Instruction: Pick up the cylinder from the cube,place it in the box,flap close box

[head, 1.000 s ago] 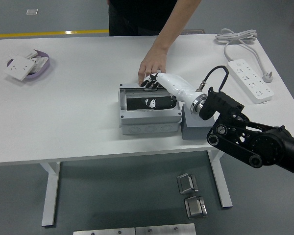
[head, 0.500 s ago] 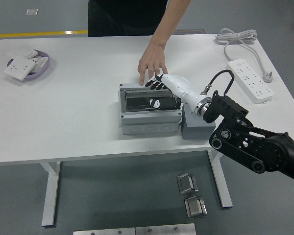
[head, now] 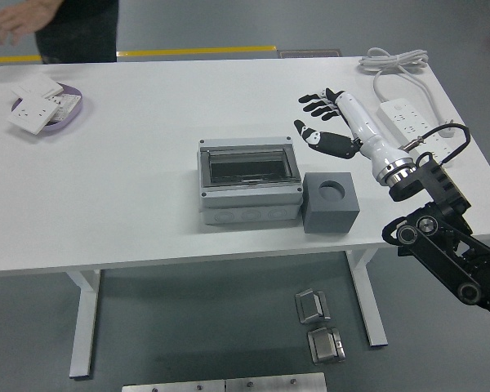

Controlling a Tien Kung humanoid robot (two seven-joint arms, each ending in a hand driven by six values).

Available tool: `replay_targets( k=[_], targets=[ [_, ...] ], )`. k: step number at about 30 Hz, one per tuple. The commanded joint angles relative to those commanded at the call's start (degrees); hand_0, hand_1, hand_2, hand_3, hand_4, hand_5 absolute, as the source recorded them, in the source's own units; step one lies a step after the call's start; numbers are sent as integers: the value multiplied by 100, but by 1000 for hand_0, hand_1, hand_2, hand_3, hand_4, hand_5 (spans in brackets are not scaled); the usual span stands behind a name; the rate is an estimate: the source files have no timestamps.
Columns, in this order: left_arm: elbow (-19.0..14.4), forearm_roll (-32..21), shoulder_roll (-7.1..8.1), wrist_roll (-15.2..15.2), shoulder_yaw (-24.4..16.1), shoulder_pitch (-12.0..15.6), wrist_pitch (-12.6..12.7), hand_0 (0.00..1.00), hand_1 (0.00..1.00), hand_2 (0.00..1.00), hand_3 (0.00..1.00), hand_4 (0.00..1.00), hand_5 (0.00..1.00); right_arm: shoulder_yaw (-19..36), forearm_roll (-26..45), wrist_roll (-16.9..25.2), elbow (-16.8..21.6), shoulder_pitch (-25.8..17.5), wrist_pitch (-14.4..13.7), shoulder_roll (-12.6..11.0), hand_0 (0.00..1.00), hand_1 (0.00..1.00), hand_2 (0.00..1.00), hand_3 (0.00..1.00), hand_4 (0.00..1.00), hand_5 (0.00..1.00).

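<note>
Now box (head: 249, 181) at table centre, long axis left-right, dark flap flat over top (cylinder not visible, presumably hidden). Grey cube (head: 330, 202) touching box's right side, round socket facing up. Right hand (head: 331, 124) raised, fingers spread, holding nothing. White table (head: 131, 196), grey floor; power strip (head: 416, 135) far right.

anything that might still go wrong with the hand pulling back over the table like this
The right hand, fingers spread and holding nothing, hangs close to the power strip and its cable, so a wide swing might snag them. The box looks shut, but whether its flap latched cannot be seen. The cube sits right beside the box, so a low pass could knock it.
</note>
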Motion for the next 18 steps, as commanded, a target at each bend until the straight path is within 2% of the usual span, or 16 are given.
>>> replay_targets(
  k=[4,10,11,14,18],
  targets=[
    [0,-32,-4,-19,27,-12,-2,609,628,622,663,684,305,704,501,445,-73,-433,-54,160,624,643,658,691,658,338],
    [0,-48,8,-28,23,-12,3,609,628,622,663,684,305,1529,1320,1079,-110,-843,-167,230,622,644,658,688,660,336],
    [0,-47,8,-27,21,-9,3,609,629,623,663,684,306,1623,1435,1164,-86,-894,-199,247,649,657,664,686,675,320],
    [0,-40,4,-21,16,0,3,609,629,623,663,684,306,1802,1771,1361,-31,-1016,-269,326,649,657,664,686,675,320],
    [0,-11,7,-19,2,3,0,609,628,622,663,684,306,1826,1873,1421,-36,-1050,-304,367,677,671,669,687,690,314]
  ],
)
